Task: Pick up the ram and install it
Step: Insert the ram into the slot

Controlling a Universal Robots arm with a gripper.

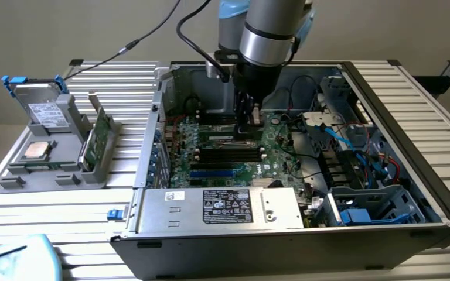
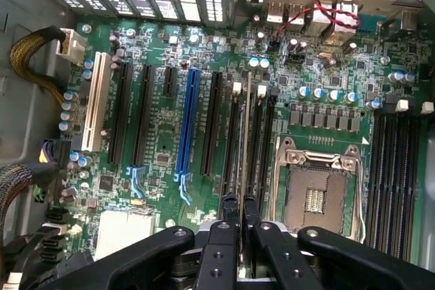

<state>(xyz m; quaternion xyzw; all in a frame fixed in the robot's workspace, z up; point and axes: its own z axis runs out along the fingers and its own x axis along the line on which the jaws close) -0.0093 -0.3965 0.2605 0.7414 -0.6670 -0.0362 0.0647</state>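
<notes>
Gripper point(image 2: 240, 210): its black fingers point(image 2: 219, 252) sit closest to the wrist camera, pressed together on the ram with no gap either side of it.
Ram point(image 2: 244, 140): seen edge-on as a thin strip held between the fingertips. It runs lengthwise along the black memory slots point(image 2: 262, 137), just beside the processor socket point(image 2: 316, 195). Whether its lower edge touches a slot cannot be told.
Motherboard point(image 2: 163, 161): green and flat beneath the gripper, carrying a blue slot point(image 2: 188, 123), a white slot point(image 2: 95, 103) and a second bank of black slots point(image 2: 394, 168) on the far side of the socket.
Arm: in the exterior view it reaches straight down into the open computer case point(image 1: 420, 181), with the gripper point(image 1: 246, 124) low over the middle of the board.
Power supply point(image 1: 217, 208): a silver box along the near edge of the case.
Grey holder point(image 1: 41, 175): stands on the slatted table point(image 1: 61, 208) at the exterior view's left, well apart from the case, with a green board point(image 1: 94, 143) upright in it.
</notes>
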